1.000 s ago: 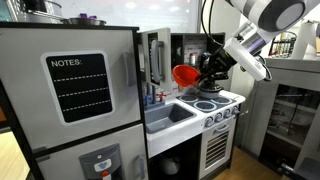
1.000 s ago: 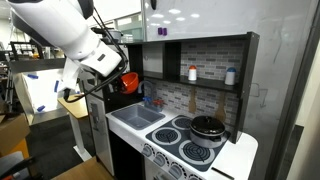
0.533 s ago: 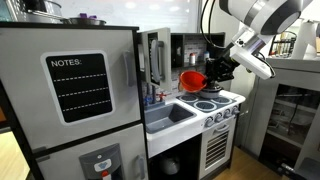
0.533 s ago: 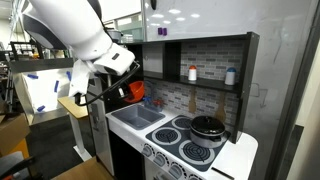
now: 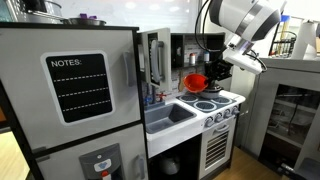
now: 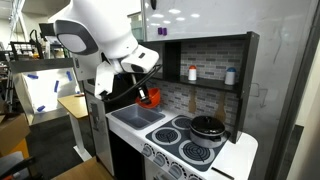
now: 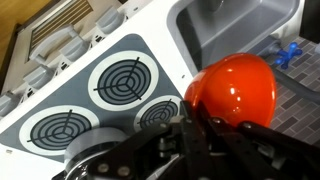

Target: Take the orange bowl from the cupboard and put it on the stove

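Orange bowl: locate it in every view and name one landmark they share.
Exterior view: orange bowl right of centre, mid-height.
Exterior view: orange bowl left of centre, over the sink.
Wrist view: orange bowl at right, mid-height.
Shared landmark: the stove with black burners.

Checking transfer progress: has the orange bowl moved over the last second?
Yes. The orange bowl has shifted right and slightly down, away from the cupboard door toward the stove.

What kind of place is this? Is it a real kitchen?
Probably a toy kitchen inside a lab: a small white cooktop with round black burners, a grey fridge with a NOTES chalkboard, and a grey sink basin.
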Available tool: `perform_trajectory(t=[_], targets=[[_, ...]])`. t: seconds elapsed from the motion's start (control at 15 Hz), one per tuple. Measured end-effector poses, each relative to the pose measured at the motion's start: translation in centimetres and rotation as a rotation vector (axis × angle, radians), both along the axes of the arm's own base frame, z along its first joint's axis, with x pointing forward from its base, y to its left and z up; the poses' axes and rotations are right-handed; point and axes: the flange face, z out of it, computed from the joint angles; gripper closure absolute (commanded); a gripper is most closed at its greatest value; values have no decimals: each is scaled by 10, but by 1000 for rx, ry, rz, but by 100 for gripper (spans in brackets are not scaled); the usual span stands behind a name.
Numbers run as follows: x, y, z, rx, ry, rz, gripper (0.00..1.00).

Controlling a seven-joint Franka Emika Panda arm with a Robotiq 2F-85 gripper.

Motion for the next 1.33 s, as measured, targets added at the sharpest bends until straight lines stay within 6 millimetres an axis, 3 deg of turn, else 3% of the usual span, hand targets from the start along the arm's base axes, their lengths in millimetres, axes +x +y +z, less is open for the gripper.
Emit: perform_trajectory(t=[0.33,0.73,1.33], targets=[[23,-12,-13,-56,79,1,98],[34,-28,-22,-109,148,-13,98],[50,-32,-47,-121,202,-22,98]])
